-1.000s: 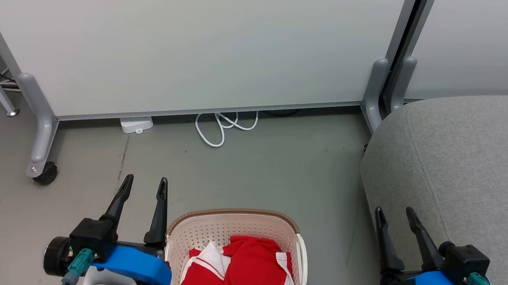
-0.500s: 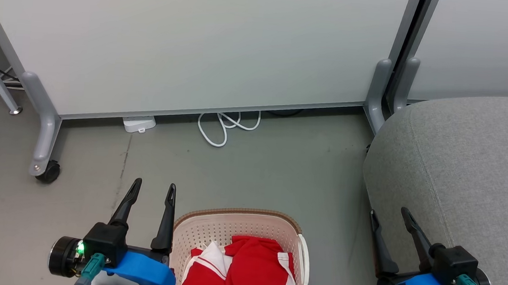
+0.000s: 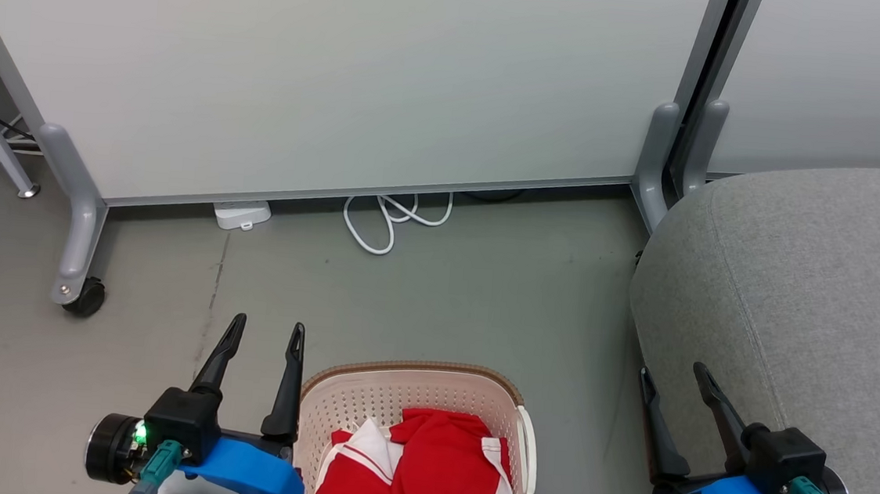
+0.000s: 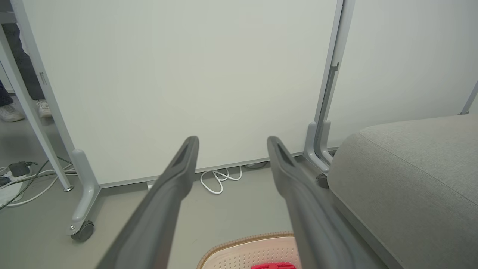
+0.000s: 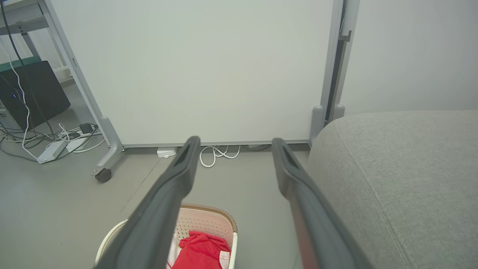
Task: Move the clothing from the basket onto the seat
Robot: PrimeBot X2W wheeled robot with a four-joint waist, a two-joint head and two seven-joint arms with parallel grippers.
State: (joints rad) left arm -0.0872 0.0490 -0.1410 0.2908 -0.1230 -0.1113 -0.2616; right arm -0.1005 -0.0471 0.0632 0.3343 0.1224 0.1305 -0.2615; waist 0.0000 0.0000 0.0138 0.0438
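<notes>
**Change since the earlier frame:** both pincers are being shown slightly lower in the head view than a second ago. The left pincer is also being shown a little nearer the basket. The background is being displaced slightly too (the camera itself having shifted). The basket and its contents are being shown where they were.

**Item 1, left pincer:** being held wide open, with nothing being gripped. It is being positioned over the floor, just beside the basket's left rim.

**Item 2, right pincer:** being held equally wide open and empty. It is being positioned at the near left edge of the seat (contact with the upholstery cannot be told).

**Item 3, clothing:** red fabric with white panels and thin white stripe trim. It is being kept bundled inside the basket, apart from both pincers.

**Item 4, basket:** cream, perforated, with a brown woven-look rim. It is being kept on the floor between the two pincers and is being separated from the seat by a strip of floor.

**Item 5, seat:** grey upholstery with a rounded corner and a seam line. It is being shown at the right of the head view.

**Item 6, surroundings:** a white partition panel is being carried on grey legs, one ending in a caster. A white cable is lying looped at its foot, near a white power block. A person's foot is being shown beyond the panel (left wrist view).
</notes>
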